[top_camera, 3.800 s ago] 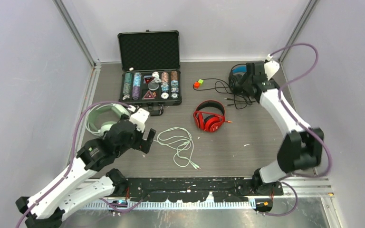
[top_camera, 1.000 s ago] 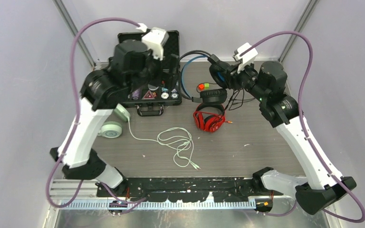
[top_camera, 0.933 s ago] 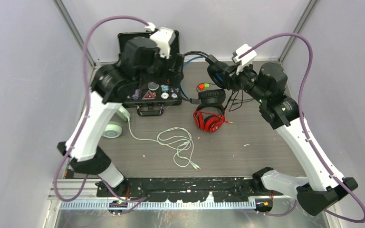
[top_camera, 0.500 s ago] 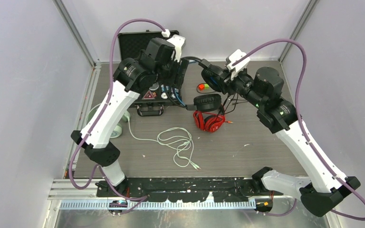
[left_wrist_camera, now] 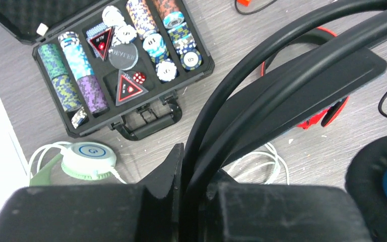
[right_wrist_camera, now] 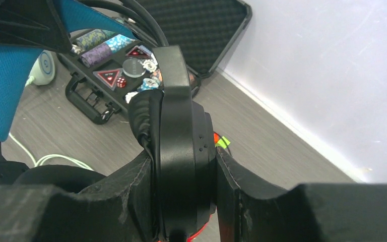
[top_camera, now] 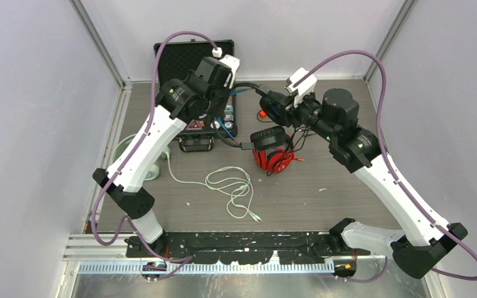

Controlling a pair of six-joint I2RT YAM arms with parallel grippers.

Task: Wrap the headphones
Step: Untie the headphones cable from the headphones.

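Note:
The black headphones [top_camera: 267, 138] with the blue inner headband [right_wrist_camera: 2, 85] hang in the air between both arms. My left gripper [top_camera: 228, 107] is shut on their black headband [left_wrist_camera: 292, 75], as the left wrist view [left_wrist_camera: 196, 174] shows. One ear cup [right_wrist_camera: 184, 136] is clamped by my right gripper [top_camera: 273, 104], whose jaws press its two sides [right_wrist_camera: 184, 201]. The free ear cup dangles just above the red headphones [top_camera: 274, 159] on the table. The mint-green headphones [top_camera: 141, 166] lie at the left, partly behind my left arm, and their white cable [top_camera: 233, 189] sprawls mid-table.
An open black case [top_camera: 189, 62] of poker chips [left_wrist_camera: 121, 65] stands at the back left under my left arm. Thin black cable [top_camera: 304, 127] trails below my right wrist. A small red and green piece [right_wrist_camera: 221, 141] lies near the back wall.
My left gripper has moved up and toward the back and shut on the black headband. My right arm has carried the ear cup slightly left, and the hanging cup has risen above the red headphones.

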